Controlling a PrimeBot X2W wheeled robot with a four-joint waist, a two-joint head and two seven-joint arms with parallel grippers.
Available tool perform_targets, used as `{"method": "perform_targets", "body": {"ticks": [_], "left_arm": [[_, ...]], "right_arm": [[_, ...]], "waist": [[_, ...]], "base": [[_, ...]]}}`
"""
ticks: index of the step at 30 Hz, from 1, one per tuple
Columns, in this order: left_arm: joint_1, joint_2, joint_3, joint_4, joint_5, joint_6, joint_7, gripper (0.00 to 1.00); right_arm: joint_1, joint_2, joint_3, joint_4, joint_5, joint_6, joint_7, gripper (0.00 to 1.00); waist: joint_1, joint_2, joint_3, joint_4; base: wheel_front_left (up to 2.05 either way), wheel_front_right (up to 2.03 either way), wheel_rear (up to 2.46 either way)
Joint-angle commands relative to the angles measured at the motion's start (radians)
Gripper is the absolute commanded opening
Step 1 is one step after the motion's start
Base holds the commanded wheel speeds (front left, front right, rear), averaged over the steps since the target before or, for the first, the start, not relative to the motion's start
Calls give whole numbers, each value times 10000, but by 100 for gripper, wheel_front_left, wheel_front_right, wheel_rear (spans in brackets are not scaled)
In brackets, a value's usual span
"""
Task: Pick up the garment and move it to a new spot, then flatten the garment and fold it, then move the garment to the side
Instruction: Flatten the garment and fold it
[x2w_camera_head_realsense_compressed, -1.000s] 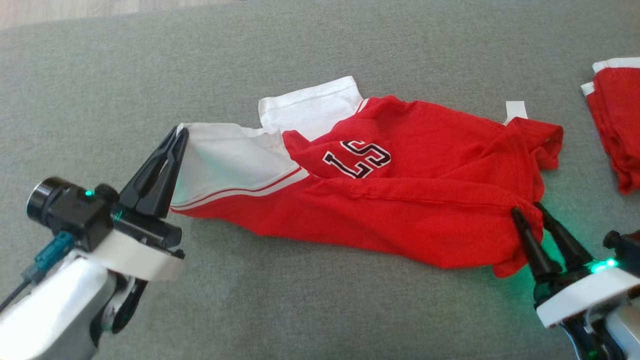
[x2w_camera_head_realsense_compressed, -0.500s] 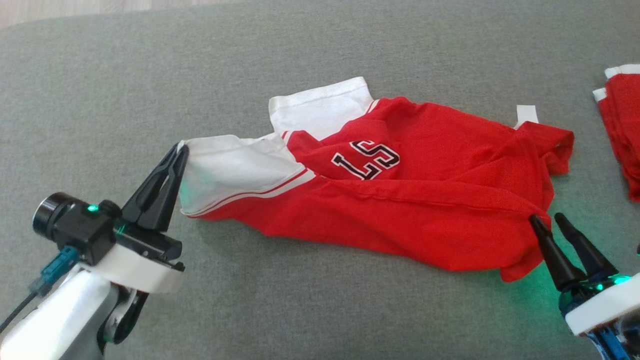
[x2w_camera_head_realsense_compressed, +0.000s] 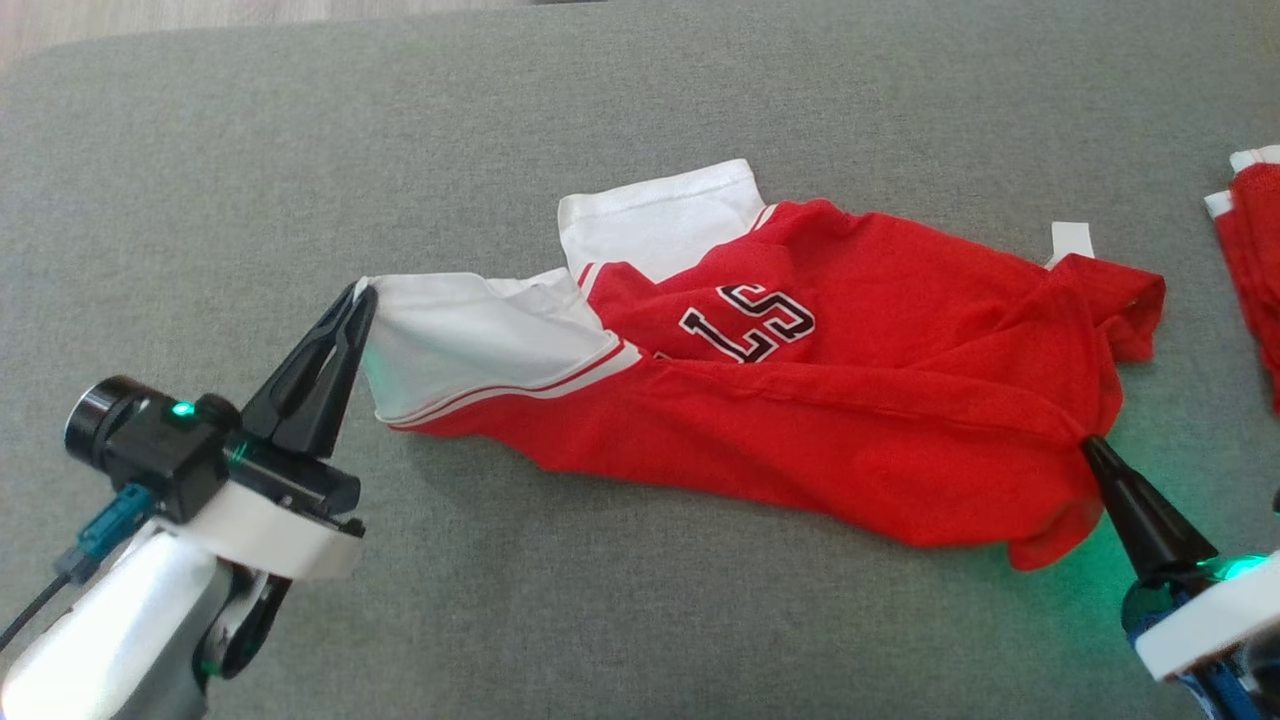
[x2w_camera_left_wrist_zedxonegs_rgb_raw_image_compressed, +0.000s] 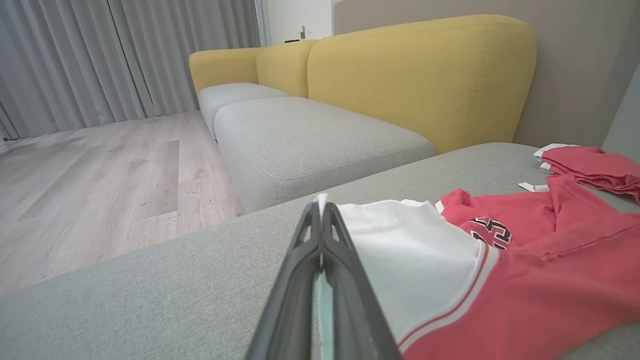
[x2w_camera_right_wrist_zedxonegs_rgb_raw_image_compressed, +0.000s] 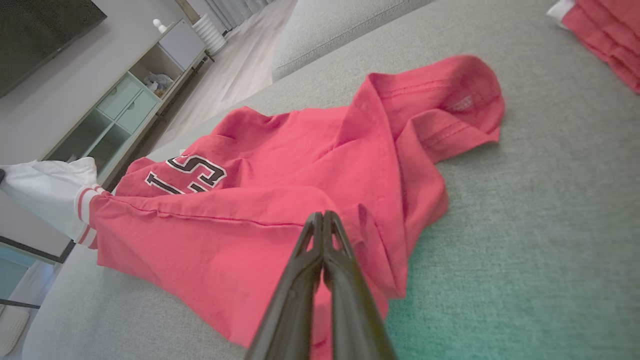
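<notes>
Left pincer (x2w_camera_head_realsense_compressed: 362, 292) clamped on white sleeve edge of shirt (x2w_camera_head_realsense_compressed: 800, 420). Right pincer (x2w_camera_head_realsense_compressed: 1090, 445) clamped tight, tips pinching red hem at the other end. Shirt lies crumpled between them on grey couch cushion (x2w_camera_head_realsense_compressed: 600, 600).

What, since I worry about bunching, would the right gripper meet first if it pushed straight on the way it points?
The garment itself: the right gripper is shut at its near edge, seemingly pinching it, so more red cloth lies straight ahead.
</notes>
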Motion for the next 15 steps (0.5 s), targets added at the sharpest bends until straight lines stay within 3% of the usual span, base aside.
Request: {"method": "perform_targets", "body": {"ticks": [1,11,12,13,14,15], "left_arm": [[-295,356,636,-207,124,-21,-62,0],[-612,662,883,-464,312,-29,-33,0],[-631,685,893,-499,308,-24,-16,0],[-643,706,898,-528,308,-19,-5,0],[-668,736,908,-577,307,-11,6,0],[-668,736,908,-577,307,-11,6,0]], "right_arm": [[2,-513,-48,-312,-116,-7,-181,0],[2,-976,-666,-667,-163,-7,-281,0],[64,-971,-719,-681,-102,-7,-153,15],[142,-941,-719,-750,-26,-7,24,89],[261,-888,-667,-847,72,-7,342,100],[261,-888,-667,-847,72,-7,342,100]], "waist": [[0,0,-1,-22],[0,0,-49,-166],[0,0,-41,-168],[0,0,-33,-167],[0,0,2,-154],[0,0,2,-154]], "base": [[0,0,0],[0,0,0],[0,0,0],[0,0,0],[0,0,0],[0,0,0]]}}
